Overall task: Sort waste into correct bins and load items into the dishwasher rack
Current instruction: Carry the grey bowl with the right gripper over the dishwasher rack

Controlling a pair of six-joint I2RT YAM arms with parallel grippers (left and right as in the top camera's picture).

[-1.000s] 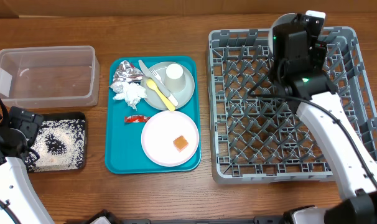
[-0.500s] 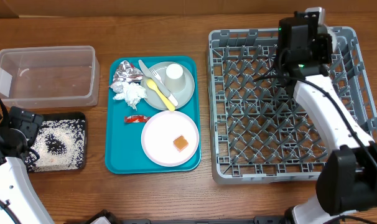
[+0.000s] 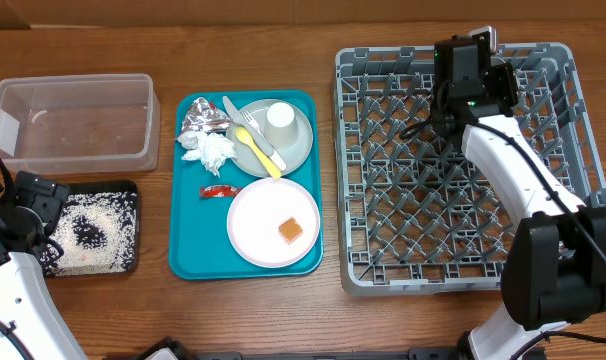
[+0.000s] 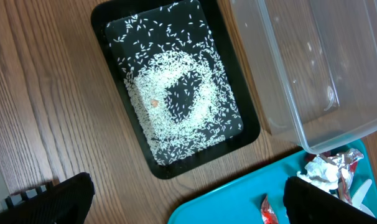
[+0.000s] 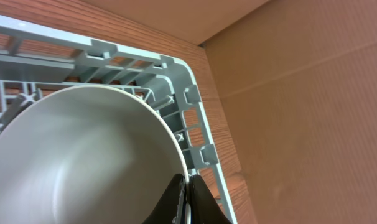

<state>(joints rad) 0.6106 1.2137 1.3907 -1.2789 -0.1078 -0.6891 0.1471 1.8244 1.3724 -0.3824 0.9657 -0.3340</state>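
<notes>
Step in hand, by judgement: loading the small white bowl [image 5: 83, 155] into the dishwasher rack [image 5: 201, 152]. Right end effector [image 5: 187, 198] pinched narrow on the bowl's rim, over the rack's far edge toward a far corner; bowl hanging just inside the rack wall, hidden in the overhead view. Next, probably: settling the bowl between pegs before release. Left end effector [image 4: 188, 186] wide, empty, above the black tray [image 4: 253, 127] of rice [image 4: 176, 106] by the surface's left edge.

A brown wooden table [image 3: 253, 320] with a lengthwise grain fills the scene, evenly lit, with no hard shadows. Along its far edge stands a plain cardboard panel [image 5: 300, 93] that is matte and faintly creased, meeting the wood at a dark seam.
</notes>
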